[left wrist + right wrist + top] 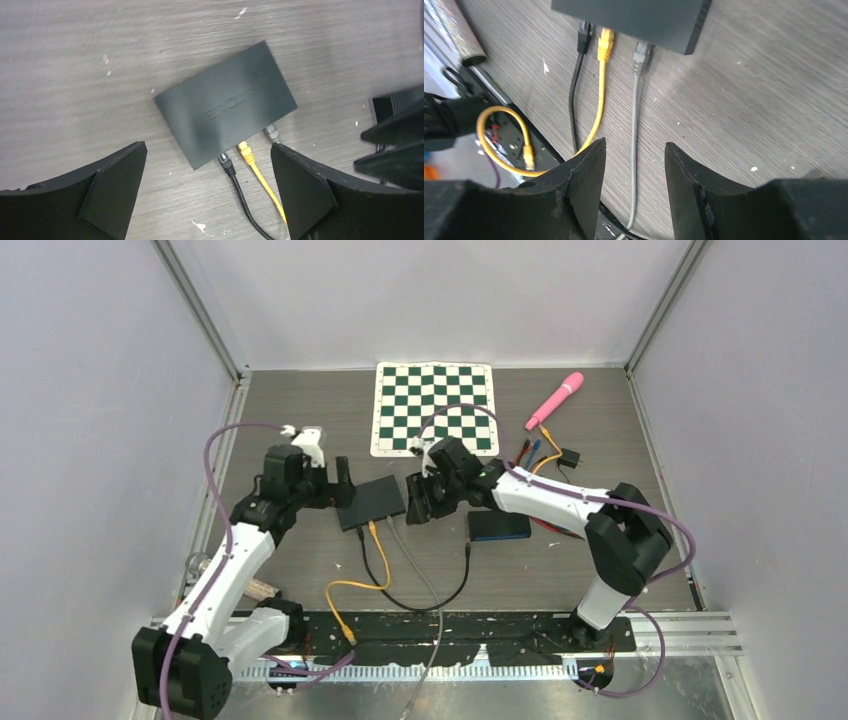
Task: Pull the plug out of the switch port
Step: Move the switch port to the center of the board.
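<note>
1. The flat black rectangular switch box (372, 502) lies on the grey wood-grain table (540, 575), between your two arms and near the green-and-white chequered mat (434, 407).
2. Three plugs stand side by side at the near edge of the box: a black plug (584, 36), a yellow plug (605, 41) and a grey plug (642, 54), the grey one nearest to your right arm. You cannot tell whether the grey plug sits fully in its port.
3. Your left gripper (207, 146) is spread wide and holds nothing. It hangs just beside the box, and its wrist view looks down on the box and the plugs.
4. Your right gripper (634, 146) is parted about halfway and grips nothing. The thin grey cable (636, 125) lies on the table and runs below the two raised fingers.
</note>
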{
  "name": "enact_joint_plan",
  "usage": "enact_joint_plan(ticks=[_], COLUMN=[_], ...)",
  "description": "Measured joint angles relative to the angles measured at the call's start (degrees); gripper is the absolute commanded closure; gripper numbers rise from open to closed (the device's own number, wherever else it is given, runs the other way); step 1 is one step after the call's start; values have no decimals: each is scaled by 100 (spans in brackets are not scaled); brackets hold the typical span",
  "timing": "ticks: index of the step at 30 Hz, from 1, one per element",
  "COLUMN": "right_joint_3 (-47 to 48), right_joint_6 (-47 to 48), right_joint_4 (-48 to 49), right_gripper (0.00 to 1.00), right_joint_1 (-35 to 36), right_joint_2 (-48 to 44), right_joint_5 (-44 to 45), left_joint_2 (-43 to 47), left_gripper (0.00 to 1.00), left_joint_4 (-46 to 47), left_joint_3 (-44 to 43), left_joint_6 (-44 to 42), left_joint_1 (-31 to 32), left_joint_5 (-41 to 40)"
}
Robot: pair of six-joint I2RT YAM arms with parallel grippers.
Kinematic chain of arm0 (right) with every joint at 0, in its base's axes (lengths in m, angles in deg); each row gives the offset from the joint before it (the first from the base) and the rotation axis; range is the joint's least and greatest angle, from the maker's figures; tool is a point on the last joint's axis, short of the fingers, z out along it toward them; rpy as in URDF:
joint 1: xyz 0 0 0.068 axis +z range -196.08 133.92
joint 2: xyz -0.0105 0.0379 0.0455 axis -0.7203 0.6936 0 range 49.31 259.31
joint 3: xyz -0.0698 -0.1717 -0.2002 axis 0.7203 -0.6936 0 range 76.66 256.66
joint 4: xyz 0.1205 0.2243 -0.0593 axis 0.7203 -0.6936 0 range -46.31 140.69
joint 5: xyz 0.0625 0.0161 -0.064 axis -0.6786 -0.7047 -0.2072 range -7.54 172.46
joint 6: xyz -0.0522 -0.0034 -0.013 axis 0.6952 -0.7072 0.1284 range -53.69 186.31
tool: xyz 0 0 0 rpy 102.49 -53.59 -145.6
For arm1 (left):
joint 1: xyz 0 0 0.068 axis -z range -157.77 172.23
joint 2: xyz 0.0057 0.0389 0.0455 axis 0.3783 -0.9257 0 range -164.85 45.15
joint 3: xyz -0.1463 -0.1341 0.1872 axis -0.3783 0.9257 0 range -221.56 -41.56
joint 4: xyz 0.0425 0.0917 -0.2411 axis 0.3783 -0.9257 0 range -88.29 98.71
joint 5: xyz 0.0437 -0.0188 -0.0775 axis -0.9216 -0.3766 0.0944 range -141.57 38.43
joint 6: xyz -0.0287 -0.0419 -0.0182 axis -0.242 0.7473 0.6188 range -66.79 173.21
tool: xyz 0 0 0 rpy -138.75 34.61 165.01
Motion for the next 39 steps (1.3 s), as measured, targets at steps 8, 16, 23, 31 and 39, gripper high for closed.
enact_joint_plan(ticks=[8,16,23,31,39], right_joint_3=[-699,-1016,-986,-876,-776], right_joint_6=[-586,-1069,-1985,-3101,-3652], right_joint_4=[789,1215,2074,3012,3449], right_gripper=[46,46,54,56,58], right_joint_1=[-494,-579,-669,-680,-678], right_joint_2=[-446,-306,299,1235,1537], right_joint_5=[-321,-774,-1064,-1239,-1222], left_joint_2=[-938,-1436,-2092,-2503,-2905], left_gripper=[0,1,0,1,0], left_joint_4=[461,466,382,208,52], left_joint_3=[-197,-275,-723,-752,-804], left_joint_6=[-1722,-3241,-3912,-4282,-4439], left_joint_1=[651,667,761,898,1029], left_joint_5=[212,756,656,737,734])
